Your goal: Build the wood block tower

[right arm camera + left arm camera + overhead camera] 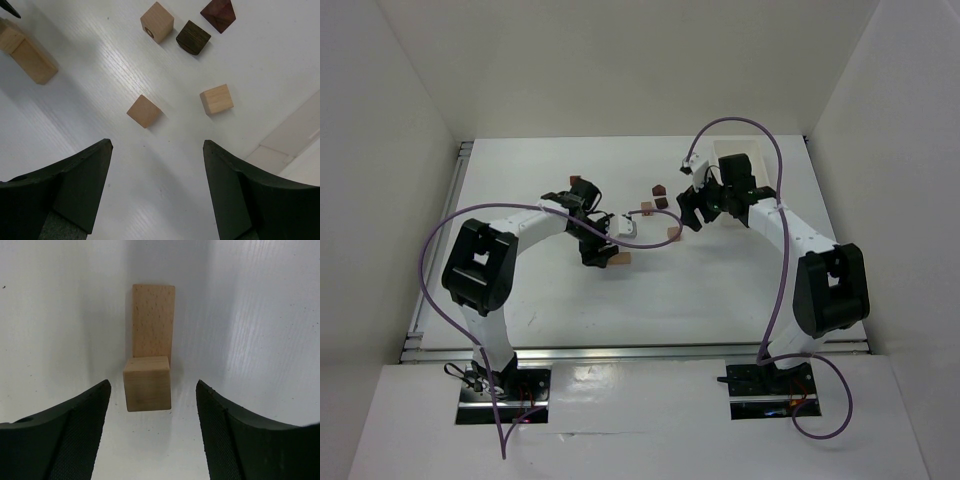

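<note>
A pale wooden cube (147, 383) sits at the near end of a long pale plank (153, 322) lying flat on the white table. My left gripper (152, 387) is open above this pair, and its black fingers (80, 430) stand clear of the cube on both sides. From above, the same pair shows as a tan block (620, 258) beside the left gripper (592, 246). My right gripper (157, 145) is open and empty over bare table, just short of a tan cube (144, 111) and a pale cube (216, 99).
Further out lie a marked tan cube (157, 22), a dark brown block (193, 36) and a reddish-brown block (218, 14). An orange-tan block (575, 181) lies alone behind the left arm. A white tray edge (295, 140) runs at the right. White walls enclose the table.
</note>
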Robot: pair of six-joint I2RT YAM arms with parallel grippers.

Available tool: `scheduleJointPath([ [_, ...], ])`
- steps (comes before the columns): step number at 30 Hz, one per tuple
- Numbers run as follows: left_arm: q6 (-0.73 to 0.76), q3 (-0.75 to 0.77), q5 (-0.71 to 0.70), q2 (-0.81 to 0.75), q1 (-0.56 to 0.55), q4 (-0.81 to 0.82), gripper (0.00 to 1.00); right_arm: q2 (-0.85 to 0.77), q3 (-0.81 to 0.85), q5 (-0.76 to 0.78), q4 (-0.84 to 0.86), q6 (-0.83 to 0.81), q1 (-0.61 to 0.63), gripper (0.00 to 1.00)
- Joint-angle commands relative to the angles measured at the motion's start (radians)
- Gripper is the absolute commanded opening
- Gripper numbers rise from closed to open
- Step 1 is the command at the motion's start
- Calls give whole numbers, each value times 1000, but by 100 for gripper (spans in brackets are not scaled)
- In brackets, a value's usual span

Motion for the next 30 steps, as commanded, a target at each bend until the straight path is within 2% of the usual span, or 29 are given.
scheduleJointPath([
  [1, 18, -7, 38, -5, -4, -23, 77, -3, 45, 3, -13, -8, -5, 81],
  [4, 18, -7, 9, -29, -4, -23, 86, 6, 45, 3, -13, -8, -5, 82],
  [5, 7, -7, 9, -45, -4, -23, 94, 6, 45, -7, -13, -8, -5, 82],
  [7, -5, 8, 10, -78, -4, -23, 100, 6, 45, -17, -13, -21, -5, 84],
  [8, -5, 32, 22, -91, 9, -37, 100, 6, 45, -28, -13, -33, -5, 91],
  [14, -95, 129, 49, -222, 86, -46, 100, 6, 25, -48, 67, -68, -5, 91],
  [18, -253, 131, 17, -334, 123, 82, 100, 48, 35, -97, 121, -134, -5, 92],
  [24, -609, 62, -209, -511, 123, 445, 100, 127, 92, -181, 161, -247, -5, 92],
  [25, -653, 62, -244, -531, 132, 478, 100, 144, 124, -201, 161, -260, -5, 92],
  [26, -783, 53, -288, -567, 132, 507, 100, 182, 149, -217, 150, -287, -5, 91],
  [27, -848, 53, -322, -585, 132, 524, 100, 204, 173, -229, 126, -287, -5, 91],
  [30, -1097, 7, -410, -638, 132, 499, 100, 279, 264, -266, 96, -337, -5, 89],
])
